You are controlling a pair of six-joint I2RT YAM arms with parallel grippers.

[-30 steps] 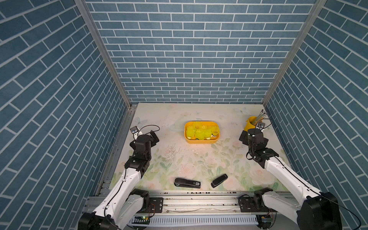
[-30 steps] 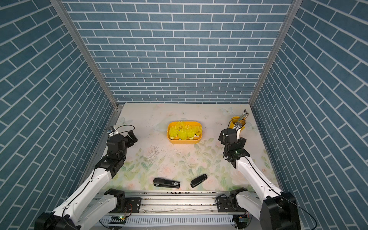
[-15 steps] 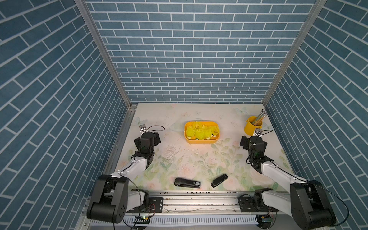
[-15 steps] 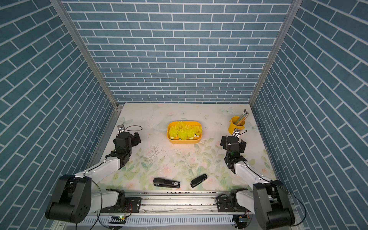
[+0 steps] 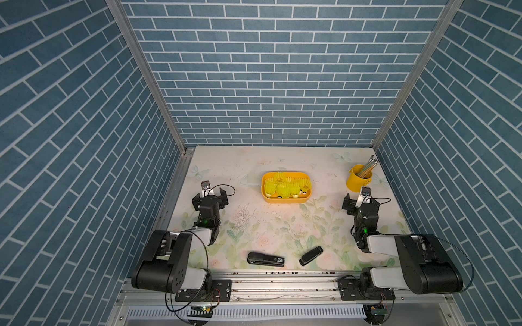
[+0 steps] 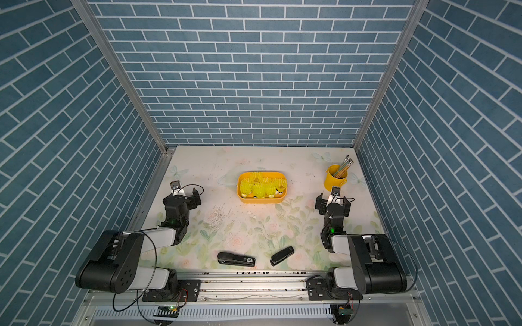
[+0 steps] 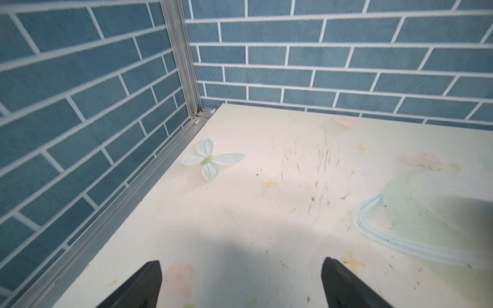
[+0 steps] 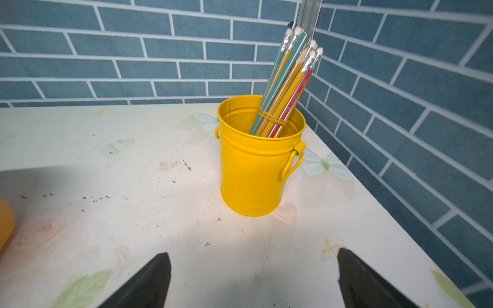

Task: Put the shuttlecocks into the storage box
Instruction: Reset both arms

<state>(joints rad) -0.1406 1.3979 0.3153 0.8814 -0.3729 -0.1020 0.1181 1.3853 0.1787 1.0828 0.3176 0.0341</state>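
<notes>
Shuttlecocks (image 5: 286,187) sit piled in the storage box (image 5: 285,199) mid-table; left gripper (image 5: 209,196) and right gripper (image 5: 361,201) hang spread wide, empty, near opposite side edges

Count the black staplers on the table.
2. The longer stapler lies near the front edge of the table; the shorter stapler lies apart from it, on its right, angled. None seems hidden.

Neon yellow-green shuttlecocks (image 5: 284,188), yellow-orange storage box (image 5: 285,201), black staplers (image 5: 265,259), pale floral tabletop (image 5: 282,225), blue brick-patterned walls (image 5: 268,70).
</notes>
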